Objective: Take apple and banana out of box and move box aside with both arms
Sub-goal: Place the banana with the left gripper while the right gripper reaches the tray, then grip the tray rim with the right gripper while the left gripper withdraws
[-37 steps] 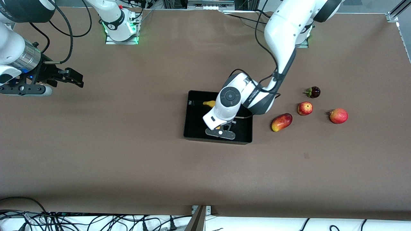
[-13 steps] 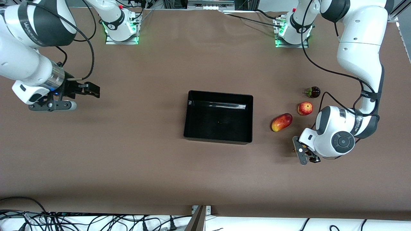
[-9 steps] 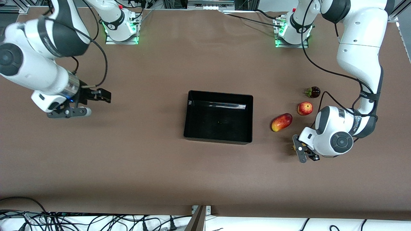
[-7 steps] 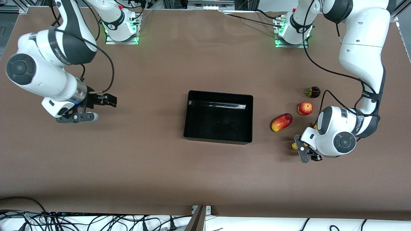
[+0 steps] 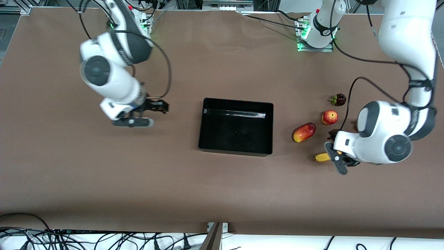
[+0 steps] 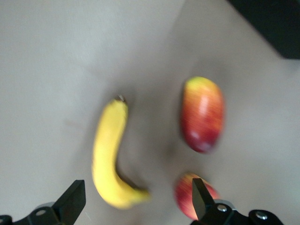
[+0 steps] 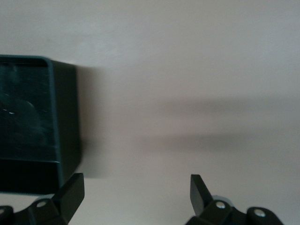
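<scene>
The black box (image 5: 236, 126) sits mid-table with nothing in it. The banana (image 5: 322, 157) lies on the table nearer the front camera than the mango, its other end hidden under my left hand. It shows whole in the left wrist view (image 6: 110, 157). The apple (image 5: 329, 117) sits just farther from the front camera than the mango, and it shows partly in the left wrist view (image 6: 187, 201). My left gripper (image 5: 338, 152) (image 6: 137, 199) is open and empty, up over the banana. My right gripper (image 5: 160, 106) (image 7: 136, 192) is open and empty, over bare table beside the box's wall (image 7: 65, 122).
A mango (image 5: 304, 132) (image 6: 202, 115) lies between the box and the apple. A dark mangosteen (image 5: 338, 99) sits farther from the front camera than the apple. Cables run along the table's front edge.
My left arm took the banana out of the box, set it on the table by the mango, let go and rose. My right arm swung in toward the box.
</scene>
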`<control>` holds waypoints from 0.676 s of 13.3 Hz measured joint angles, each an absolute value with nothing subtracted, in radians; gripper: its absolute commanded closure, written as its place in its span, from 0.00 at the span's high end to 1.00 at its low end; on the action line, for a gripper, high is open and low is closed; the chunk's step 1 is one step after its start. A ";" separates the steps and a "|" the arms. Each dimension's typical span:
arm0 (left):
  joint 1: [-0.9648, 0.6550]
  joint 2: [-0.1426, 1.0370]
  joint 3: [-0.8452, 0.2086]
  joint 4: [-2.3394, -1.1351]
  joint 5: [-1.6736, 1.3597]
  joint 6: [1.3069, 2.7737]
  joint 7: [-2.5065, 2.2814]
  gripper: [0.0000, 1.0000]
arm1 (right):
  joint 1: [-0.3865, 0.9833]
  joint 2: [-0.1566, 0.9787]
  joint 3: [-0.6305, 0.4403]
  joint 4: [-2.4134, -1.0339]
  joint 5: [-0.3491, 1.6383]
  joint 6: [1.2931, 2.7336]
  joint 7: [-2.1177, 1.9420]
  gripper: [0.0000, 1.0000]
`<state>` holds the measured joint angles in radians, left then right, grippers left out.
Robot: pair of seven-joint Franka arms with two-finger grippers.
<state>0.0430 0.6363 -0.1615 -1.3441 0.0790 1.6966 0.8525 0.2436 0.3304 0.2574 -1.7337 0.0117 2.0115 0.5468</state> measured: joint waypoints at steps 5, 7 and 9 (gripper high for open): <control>0.042 0.579 -0.163 -1.155 0.078 1.319 0.475 1.00 | 0.390 0.485 0.257 -1.735 0.011 2.237 0.719 0.97; 0.043 0.551 -0.160 -1.109 0.078 1.268 0.308 1.00 | 0.410 0.518 0.257 -1.734 0.009 2.265 0.729 0.90; 0.042 0.503 -0.145 -1.110 0.075 1.270 0.145 1.00 | 0.420 0.542 0.257 -1.734 -0.003 2.285 0.729 0.76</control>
